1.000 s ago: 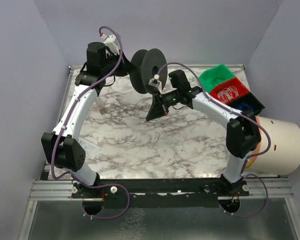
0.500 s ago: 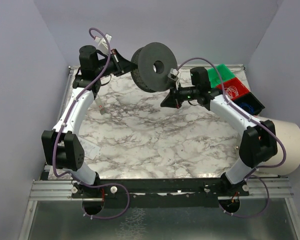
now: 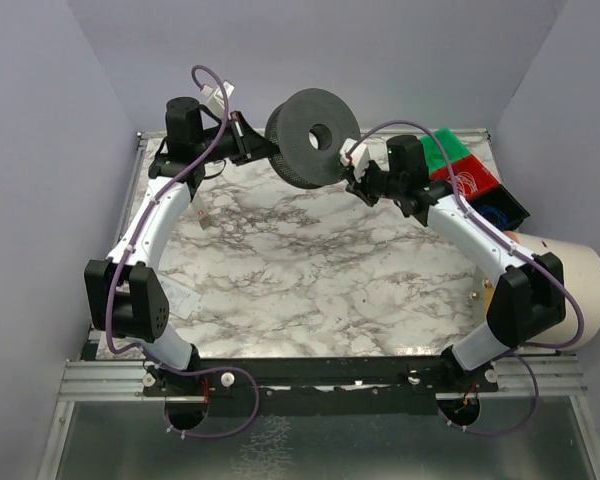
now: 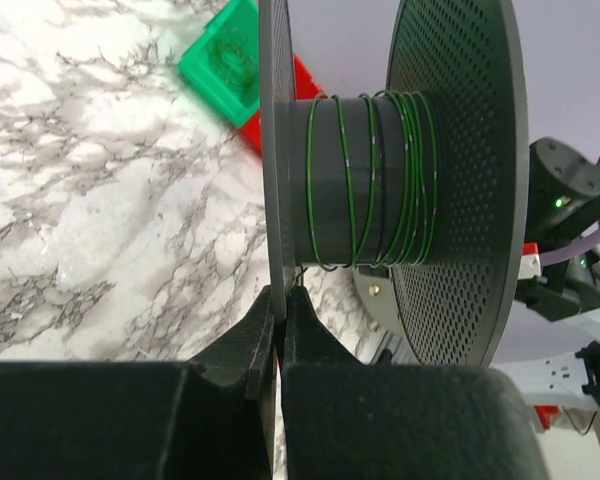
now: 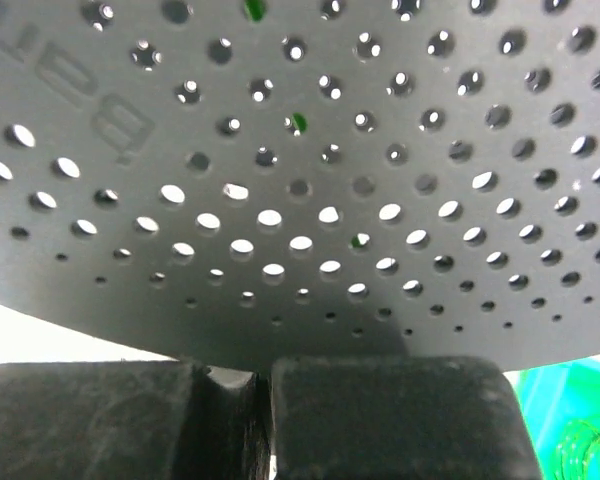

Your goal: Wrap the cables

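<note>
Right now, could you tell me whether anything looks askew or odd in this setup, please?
The green wire on the spool is wound unevenly: turns bunch and cross toward one flange, with sparse, slanted turns near the other. The spool is held in the air by one flange rim, pinched in the left tool.

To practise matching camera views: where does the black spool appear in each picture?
Top view: spool at upper centre.
Left wrist: spool edge-on, at centre and right.
Right wrist: its perforated flange fills most of the picture.
Shared landmark: green bin.
</note>
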